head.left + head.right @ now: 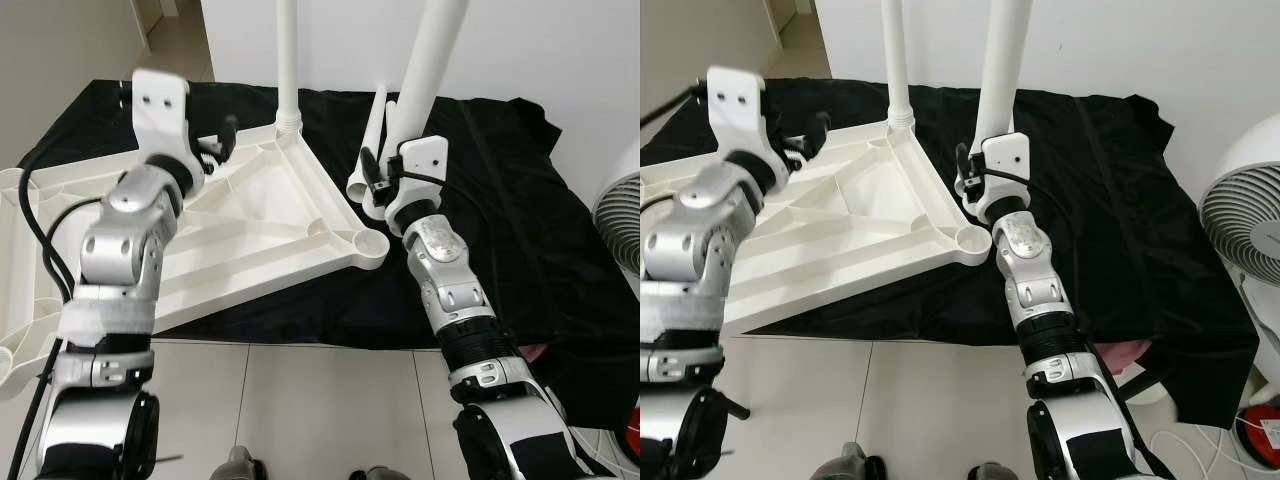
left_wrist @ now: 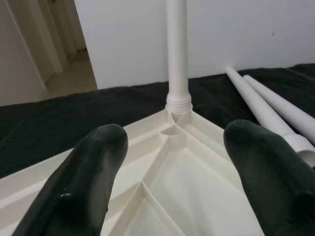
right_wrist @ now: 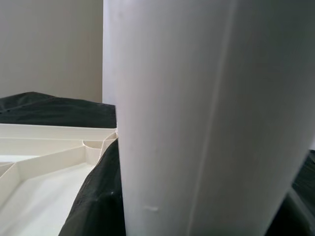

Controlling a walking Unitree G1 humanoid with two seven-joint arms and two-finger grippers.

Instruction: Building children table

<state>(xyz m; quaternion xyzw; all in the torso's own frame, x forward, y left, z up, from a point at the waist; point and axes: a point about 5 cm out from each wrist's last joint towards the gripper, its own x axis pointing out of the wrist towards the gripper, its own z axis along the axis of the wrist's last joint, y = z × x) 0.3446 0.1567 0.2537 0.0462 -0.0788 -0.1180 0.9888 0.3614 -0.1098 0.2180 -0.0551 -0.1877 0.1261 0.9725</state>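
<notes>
1. We held a white table leg (image 1: 425, 70) clamped in our right gripper (image 1: 377, 178), its foot near the empty corner socket (image 1: 372, 243) of the upturned white tabletop (image 1: 250, 235).
2. One leg (image 1: 287, 60) already stood screwed into the far corner; two spare legs (image 2: 268, 105) lay on the black cloth (image 1: 500, 220).
3. Our left gripper (image 2: 172, 162) hovered over the tabletop, fingers spread and empty.
4. Pale floor tiles (image 1: 330, 400), a white wall (image 1: 560, 50) and a fan (image 1: 1245, 225) framed the scene.
</notes>
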